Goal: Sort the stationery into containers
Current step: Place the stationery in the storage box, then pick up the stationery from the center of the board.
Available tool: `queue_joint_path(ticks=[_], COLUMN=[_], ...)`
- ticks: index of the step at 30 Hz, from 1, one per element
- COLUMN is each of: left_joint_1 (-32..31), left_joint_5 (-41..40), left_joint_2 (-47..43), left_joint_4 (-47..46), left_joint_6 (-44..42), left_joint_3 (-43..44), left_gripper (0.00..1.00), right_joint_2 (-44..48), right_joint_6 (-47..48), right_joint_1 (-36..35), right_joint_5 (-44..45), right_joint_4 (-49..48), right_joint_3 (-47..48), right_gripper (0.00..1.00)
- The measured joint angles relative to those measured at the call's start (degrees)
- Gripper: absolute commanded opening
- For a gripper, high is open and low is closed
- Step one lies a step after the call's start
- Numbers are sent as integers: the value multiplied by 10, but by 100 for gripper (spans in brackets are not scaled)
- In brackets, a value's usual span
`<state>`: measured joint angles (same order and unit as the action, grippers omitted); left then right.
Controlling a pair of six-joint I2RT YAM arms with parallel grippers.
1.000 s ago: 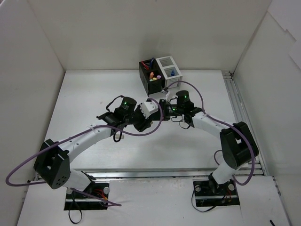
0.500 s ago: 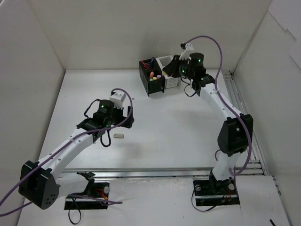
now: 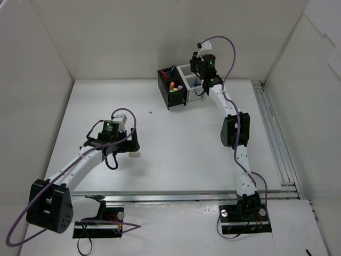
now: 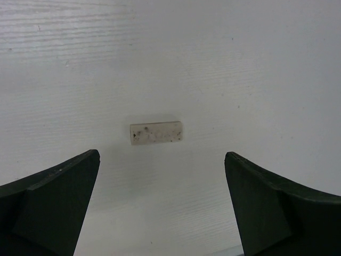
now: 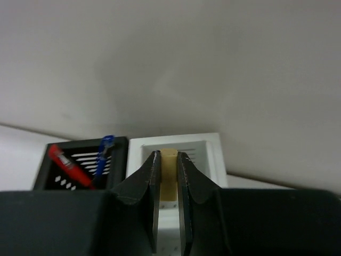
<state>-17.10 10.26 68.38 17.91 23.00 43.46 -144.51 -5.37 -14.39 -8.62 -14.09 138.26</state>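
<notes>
Right gripper (image 5: 168,155) moved over white cube (image 5: 213,145), clamped on tan eraser (image 5: 169,176). Centre over opening, lower, then release. Left gripper (image 4: 161,156) wide, above off-white eraser (image 4: 156,133), well apart from cube.

tan eraser (image 5: 168,172), speckled off-white eraser (image 4: 156,133), black cube (image 3: 176,99), white cube (image 5: 211,141)

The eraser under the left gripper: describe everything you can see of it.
The eraser is a small off-white rectangular block, its top face smudged with dark specks. It lies flat on the white table, long side across the left-wrist view, touching nothing else. The left gripper hovers above it, open, fingers apart to either side.
</notes>
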Motion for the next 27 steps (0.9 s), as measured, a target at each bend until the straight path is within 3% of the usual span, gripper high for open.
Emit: queue_joint_path(ticks=[5,6,8,9,11,14,20,27], left_joint_1=[26,31,38,40,43,44,44,45], left_joint_5=[28,34,42,45,52,58,62,44], left_joint_2=[39,45,51,52,52,49,27,20], left_joint_4=[0,-1,-1,-1,-1,-2,5,46], left_joint_6=[4,6,12,14,17,20,50,156], left_joint_3=[0,-1,-1,-1,-1,-3,-18,-39], left_gripper=[100,100,100,100,100,100,100,100], right_joint_2=[-107,-124,-143,-148,-153,-147,-37,223], right_joint_6=[28,29,30,29,31,39,64,179], right_joint_1=[-2,-3,-3,-3,-5,-7,-12,-59], right_joint_5=[45,49,53,55,61,65,63,100], right_joint_4=[-61,-69,-81,-87,-90,-105,-109,-147], right_joint_3=[80,92,98,98,97,83,-60,-292], right_gripper=[0,5,26,48,61,69,82,87])
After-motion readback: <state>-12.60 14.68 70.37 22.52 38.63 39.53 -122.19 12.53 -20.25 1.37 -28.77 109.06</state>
